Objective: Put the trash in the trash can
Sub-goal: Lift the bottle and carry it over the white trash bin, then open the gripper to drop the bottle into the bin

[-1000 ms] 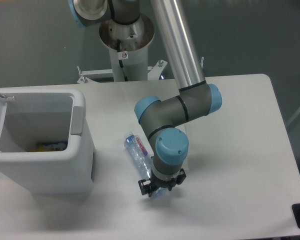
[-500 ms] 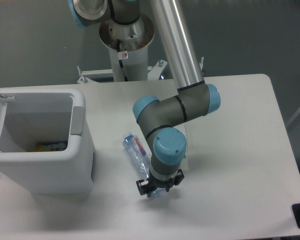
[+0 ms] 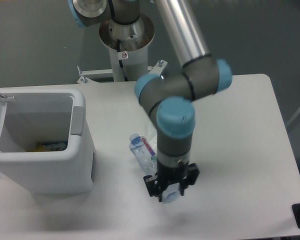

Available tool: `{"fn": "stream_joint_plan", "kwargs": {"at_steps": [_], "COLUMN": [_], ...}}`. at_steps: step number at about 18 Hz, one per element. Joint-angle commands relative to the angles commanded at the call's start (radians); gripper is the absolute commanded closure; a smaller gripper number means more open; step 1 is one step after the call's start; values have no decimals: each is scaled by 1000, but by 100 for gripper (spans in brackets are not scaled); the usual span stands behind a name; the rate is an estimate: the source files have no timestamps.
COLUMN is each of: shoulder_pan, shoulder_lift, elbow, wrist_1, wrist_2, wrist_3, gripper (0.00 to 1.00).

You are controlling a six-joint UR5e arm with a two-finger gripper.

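My gripper is clenched on the lower end of the crushed bottle; the bottle slants up-left from my fingers over the table; the open trash can stands well to its left.

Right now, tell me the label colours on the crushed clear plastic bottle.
Red and white, on the crushed clear plastic bottle; seen in the fixed camera view.

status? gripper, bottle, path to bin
Gripper shut on bottle, lifted off table. Bin to the left, lid open. Nothing between them.
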Motion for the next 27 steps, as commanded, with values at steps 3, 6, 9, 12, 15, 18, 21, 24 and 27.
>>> {"fn": "stream_joint_plan", "kwargs": {"at_steps": [3,6,9,12,15,18,21,24,27], "shoulder_pan": [2,-4,-24,-72,-121,-190,-239,-302,-326], "shoulder_lift": [80,143,201,235,236,232,211,192,175], "elbow": [19,23,25,26,28,8,6,-9,-12], "wrist_1": [44,69,74,74,75,77,78,81,87], "wrist_2": [-65,-100,-131,-149,-152,-151,-152,-151,-151], "wrist_3": [3,8,11,8,2,3,8,8,11], "gripper": [40,40,40,40,40,40,40,40,40]}}
